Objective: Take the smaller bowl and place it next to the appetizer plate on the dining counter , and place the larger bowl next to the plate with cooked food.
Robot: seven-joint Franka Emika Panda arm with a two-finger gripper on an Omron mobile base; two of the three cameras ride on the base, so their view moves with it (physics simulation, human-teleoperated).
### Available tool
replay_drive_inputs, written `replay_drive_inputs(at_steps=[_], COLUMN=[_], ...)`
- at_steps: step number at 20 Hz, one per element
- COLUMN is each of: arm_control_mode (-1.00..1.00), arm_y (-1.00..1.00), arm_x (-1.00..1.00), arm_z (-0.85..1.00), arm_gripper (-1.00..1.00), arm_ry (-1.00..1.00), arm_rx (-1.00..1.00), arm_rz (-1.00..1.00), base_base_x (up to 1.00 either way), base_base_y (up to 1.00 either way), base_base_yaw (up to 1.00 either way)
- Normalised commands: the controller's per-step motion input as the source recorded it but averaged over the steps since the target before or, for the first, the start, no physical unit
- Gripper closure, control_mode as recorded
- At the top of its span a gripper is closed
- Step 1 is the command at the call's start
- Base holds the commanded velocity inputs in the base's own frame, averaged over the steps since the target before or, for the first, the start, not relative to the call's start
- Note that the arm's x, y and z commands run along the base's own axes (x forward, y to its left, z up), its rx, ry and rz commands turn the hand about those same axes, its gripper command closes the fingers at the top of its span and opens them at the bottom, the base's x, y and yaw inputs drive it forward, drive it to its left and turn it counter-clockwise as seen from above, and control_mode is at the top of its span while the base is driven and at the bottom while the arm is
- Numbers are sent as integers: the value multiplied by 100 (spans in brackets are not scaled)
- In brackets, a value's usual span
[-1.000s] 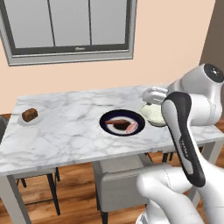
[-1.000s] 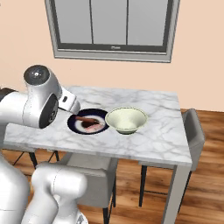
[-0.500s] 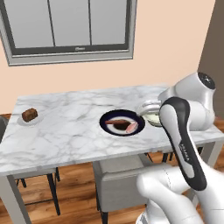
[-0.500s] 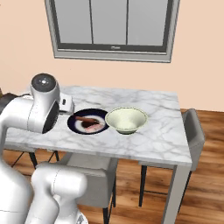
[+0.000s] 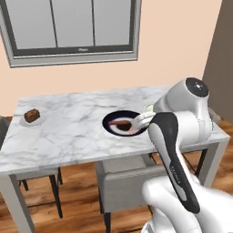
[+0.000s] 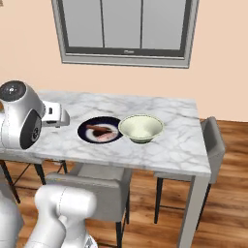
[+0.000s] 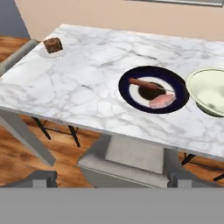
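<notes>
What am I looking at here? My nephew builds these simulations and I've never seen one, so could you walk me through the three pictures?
It is a computer-rendered kitchen with a white robot arm on a driving base. Two pictures come from cameras on the base, behind the arm to its left and right, both looking down at the same marble table. The third comes from a camera on the arm's hand, looking down over the table from the near side.

On the table lie a dark plate with pink and brown food, a wide cream bowl right beside it, and, at the far corner, a small white plate with a brown block of food. Grey chairs are tucked under the table.

The tool can be made out in these pictures, and nothing is held.
</notes>
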Motion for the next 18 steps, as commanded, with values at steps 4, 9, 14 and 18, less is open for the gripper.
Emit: replay_drive_inputs(at_steps=[4,9,14,18], arm_control_mode=[100,100,100,100], arm_y=[0,0,0,0], arm_x=[0,0,0,0], arm_z=[0,0,0,0], arm_gripper=[-100,-100,-100,-100], arm_ry=[0,0,0,0], arm_rx=[0,0,0,0], arm_rz=[0,0,0,0], base_base_x=[-100,-72,-34,-10], base_base_y=[34,70,78,58], base_base_yaw=[12,31,39,39])
